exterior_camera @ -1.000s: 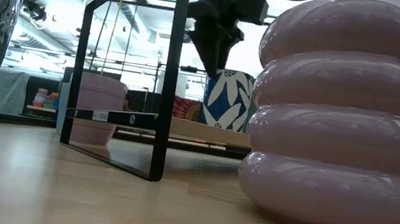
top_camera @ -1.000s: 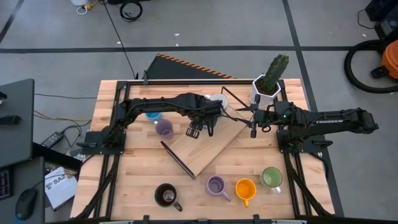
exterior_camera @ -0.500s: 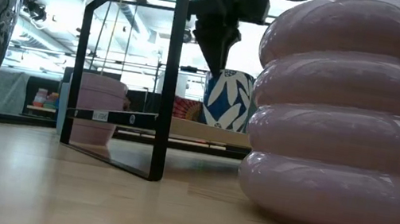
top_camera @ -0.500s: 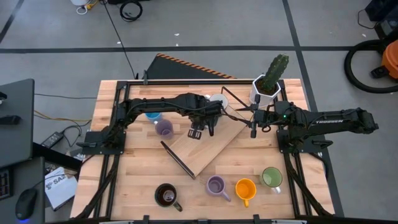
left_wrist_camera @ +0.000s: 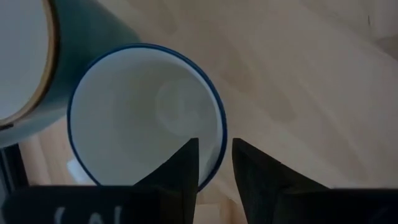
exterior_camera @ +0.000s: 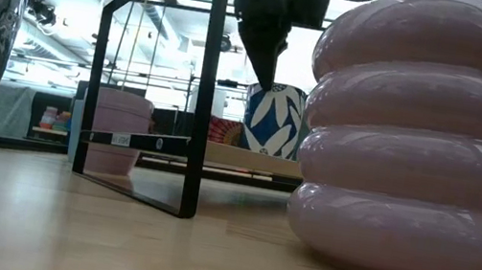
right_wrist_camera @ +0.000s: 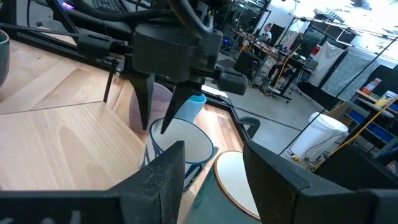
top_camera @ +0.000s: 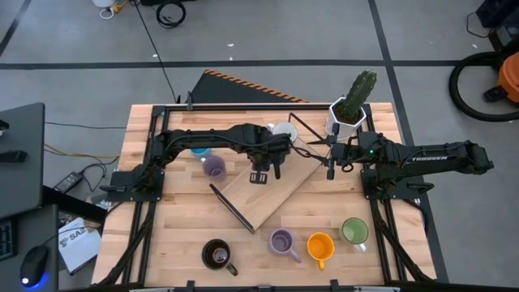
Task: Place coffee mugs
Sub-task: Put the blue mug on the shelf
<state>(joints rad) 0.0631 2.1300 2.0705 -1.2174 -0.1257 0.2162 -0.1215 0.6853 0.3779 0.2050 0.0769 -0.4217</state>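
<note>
My left gripper (top_camera: 261, 172) is partly closed and points down over a white mug with a blue leaf pattern (exterior_camera: 273, 119), which stands on the slanted wooden board (top_camera: 276, 191). In the left wrist view one finger (left_wrist_camera: 186, 165) is inside the mug (left_wrist_camera: 137, 118) and the other is outside its blue rim. My right gripper (top_camera: 330, 168) waits open near the cactus pot, facing that mug (right_wrist_camera: 180, 146). Other mugs stand about: blue (top_camera: 199, 152), lilac (top_camera: 213, 168), pale (top_camera: 285, 131), dark (top_camera: 217, 255), lilac (top_camera: 281, 242), orange (top_camera: 320, 246), green (top_camera: 353, 232). My left gripper comes from above with one finger inside the patterned mug and the other outside its wall, at the rim (left_wrist_camera: 217, 149). A sliver of wood shows between the outer finger and the rim. I cannot tell whether the inner finger touches the wall. The mug stands upright on the board.
A black wire frame (exterior_camera: 206, 81) stands at the board's near-left edge. The white hexagonal cactus pot (top_camera: 345, 116) is at the far right. The near row of mugs lines the near edge. The teal-sided pale mug (right_wrist_camera: 239, 180) stands close beside the patterned one.
My left gripper has edged a little toward the table's right above the patterned mug, and its head has turned slightly. The right arm has kept still.
</note>
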